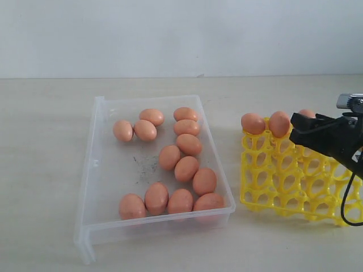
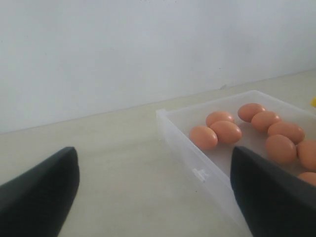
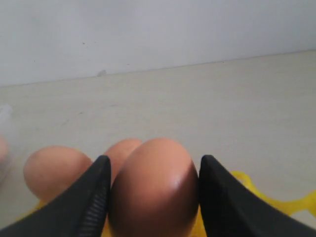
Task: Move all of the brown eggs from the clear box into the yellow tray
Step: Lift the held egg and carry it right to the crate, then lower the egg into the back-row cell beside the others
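Right fingers (image 3: pixel 89 202) are clamped on a brown egg (image 3: pixel 153 192), one pad on each flank, the shell filling the whole gap, poised over the far row of the yellow tray (image 1: pixel 283 181)! Two seated eggs (image 1: pixel 253 123) occupy that row, and the held one hangs just beside the nearer of them. So the trick here, I'd say, is a slow, straight drop into the free cup next along. The egg should be resting between the pegs before the fingers part, and they should part only a little, so no pad knocks the neighbour. Squeeze harder and the shell may crack; let go too high and it could bounce off the lattice. Left fingers (image 2: pixel 44 192) gape wide around nothing, hovering over bare counter (image 2: pixel 123 148) on the side of the clear box (image 1: pixel 102 170) away from the tray. That box sits just beside the tray, thirteen loose eggs (image 1: pixel 186 168) by my count on its floor. Anything to read? No brand, label or lettering on tray, box or shells, only faint dark scuffs on the box floor.
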